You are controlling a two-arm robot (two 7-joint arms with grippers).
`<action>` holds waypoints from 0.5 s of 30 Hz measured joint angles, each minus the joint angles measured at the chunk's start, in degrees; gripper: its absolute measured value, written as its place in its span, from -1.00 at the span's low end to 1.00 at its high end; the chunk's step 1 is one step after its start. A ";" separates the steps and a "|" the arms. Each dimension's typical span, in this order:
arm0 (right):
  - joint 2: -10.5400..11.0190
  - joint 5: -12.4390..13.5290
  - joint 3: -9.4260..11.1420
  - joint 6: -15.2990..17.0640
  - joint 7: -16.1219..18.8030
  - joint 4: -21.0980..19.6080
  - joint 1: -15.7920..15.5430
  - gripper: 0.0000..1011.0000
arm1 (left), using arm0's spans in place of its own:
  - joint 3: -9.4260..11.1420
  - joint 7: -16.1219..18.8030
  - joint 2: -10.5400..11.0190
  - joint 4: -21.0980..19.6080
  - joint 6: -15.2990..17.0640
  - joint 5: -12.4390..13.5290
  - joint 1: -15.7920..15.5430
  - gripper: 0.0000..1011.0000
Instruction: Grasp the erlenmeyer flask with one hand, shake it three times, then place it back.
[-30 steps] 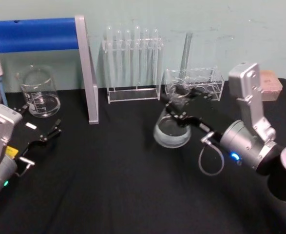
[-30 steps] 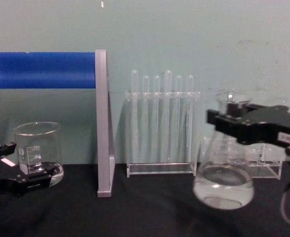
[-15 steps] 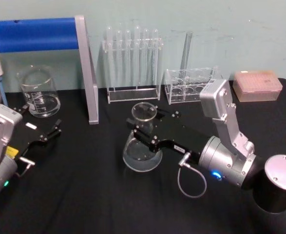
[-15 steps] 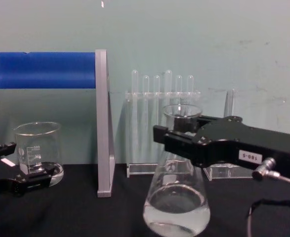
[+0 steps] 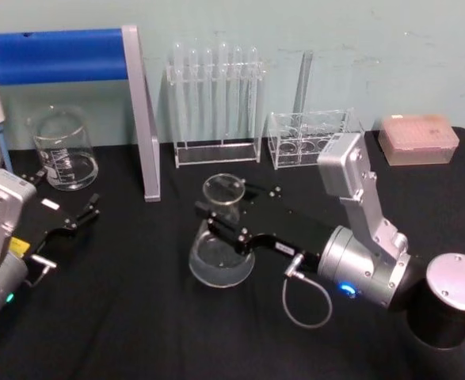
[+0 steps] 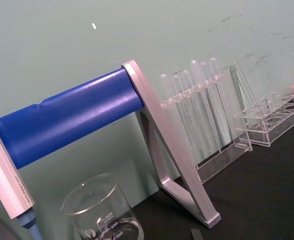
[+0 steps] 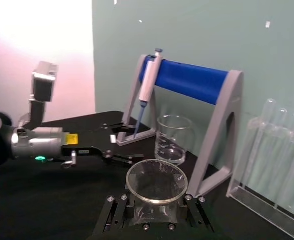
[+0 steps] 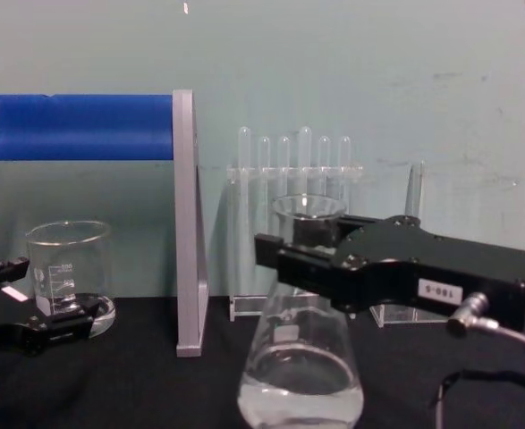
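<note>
Black right gripper (image 5: 217, 218) extended level, jaws clamping erlenmeyer flask (image 5: 220, 267) neck

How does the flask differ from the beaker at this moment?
The flask is cone-shaped with a narrow neck; the beaker is straight-walled and wide-mouthed. The right gripper clamps the flask's neck; the beaker stands free near the left gripper. Both are clear glass.

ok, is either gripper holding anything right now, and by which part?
The right gripper holds the erlenmeyer flask by its narrow neck, just below the flared rim. The left gripper sits open near the beaker, holding nothing.
</note>
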 joint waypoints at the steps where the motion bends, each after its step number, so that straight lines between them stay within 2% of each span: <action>1: 0.00 0.07 0.14 0.00 -0.20 0.11 0.06 -0.11 | 0.00 0.00 0.00 0.00 0.00 0.00 0.00 0.98; 8: -0.15 0.89 2.49 -0.14 -2.88 1.27 0.36 -0.11 | 0.00 0.00 0.00 0.00 0.00 0.00 0.00 0.98; 15: -0.37 1.14 6.29 -0.49 -6.32 2.97 0.60 -0.11 | 0.00 0.00 0.00 0.00 0.00 0.00 0.00 0.98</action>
